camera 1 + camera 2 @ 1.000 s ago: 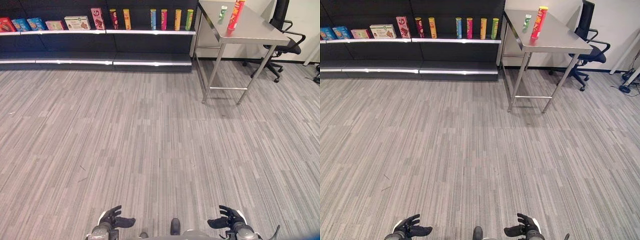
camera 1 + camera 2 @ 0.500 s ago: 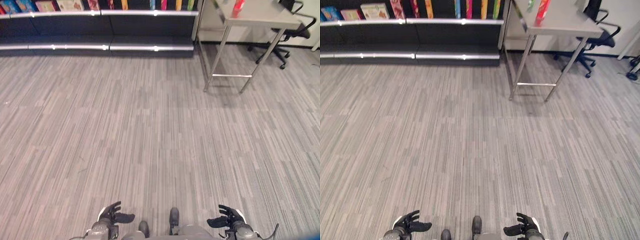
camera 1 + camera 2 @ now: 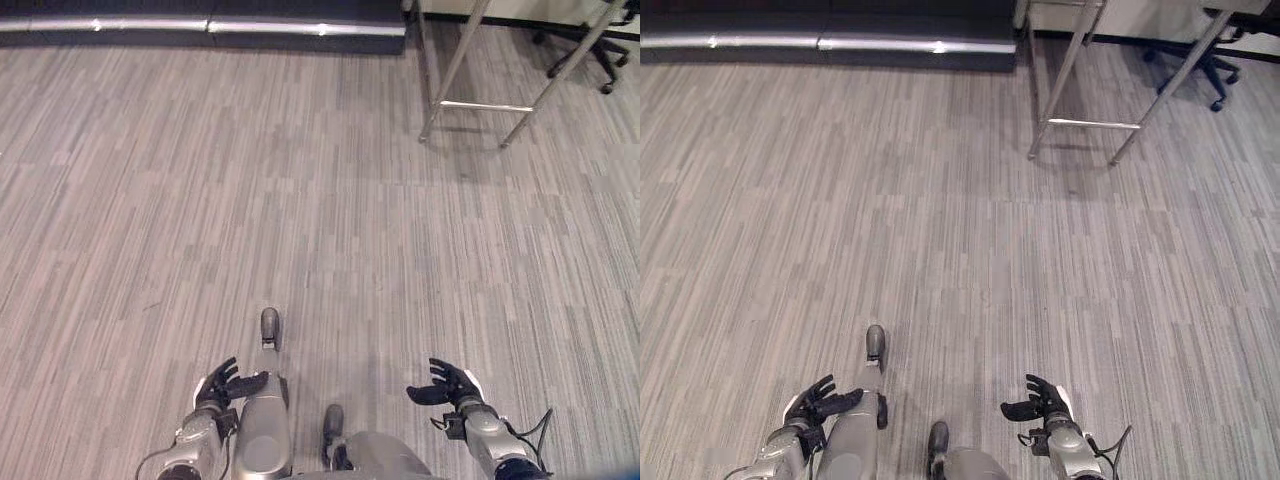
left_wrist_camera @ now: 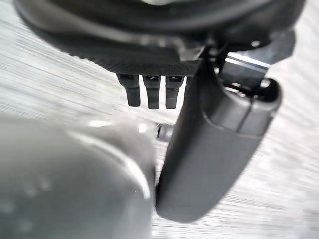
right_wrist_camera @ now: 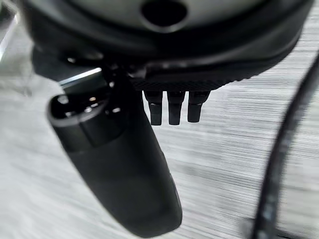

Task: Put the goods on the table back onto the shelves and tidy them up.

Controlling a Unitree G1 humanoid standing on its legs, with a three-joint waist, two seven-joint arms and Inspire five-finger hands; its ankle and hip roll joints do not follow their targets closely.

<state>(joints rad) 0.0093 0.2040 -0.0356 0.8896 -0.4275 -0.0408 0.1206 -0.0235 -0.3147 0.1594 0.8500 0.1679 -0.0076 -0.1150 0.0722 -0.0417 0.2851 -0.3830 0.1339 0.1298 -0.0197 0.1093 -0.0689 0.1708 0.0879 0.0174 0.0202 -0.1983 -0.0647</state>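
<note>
My left hand [image 3: 222, 384] hangs low at the bottom left with relaxed fingers and holds nothing; its fingers [image 4: 152, 92] stand straight in the left wrist view. My right hand [image 3: 445, 383] hangs at the bottom right, open and empty too, and its fingers [image 5: 169, 108] point straight out over the floor in the right wrist view. The metal table's legs [image 3: 452, 72] show at the top right, far ahead of both hands. The bottom shelf's front edge [image 3: 200, 24] runs along the top of the view.
Grey striped carpet [image 3: 300, 220] spreads between me and the shelf. An office chair's wheeled base [image 3: 590, 70] stands behind the table at the far top right.
The camera has tipped downward and moved forward: the shelf goods and the tabletop have slid out of the top. Both hands have stayed open, low at my sides.
</note>
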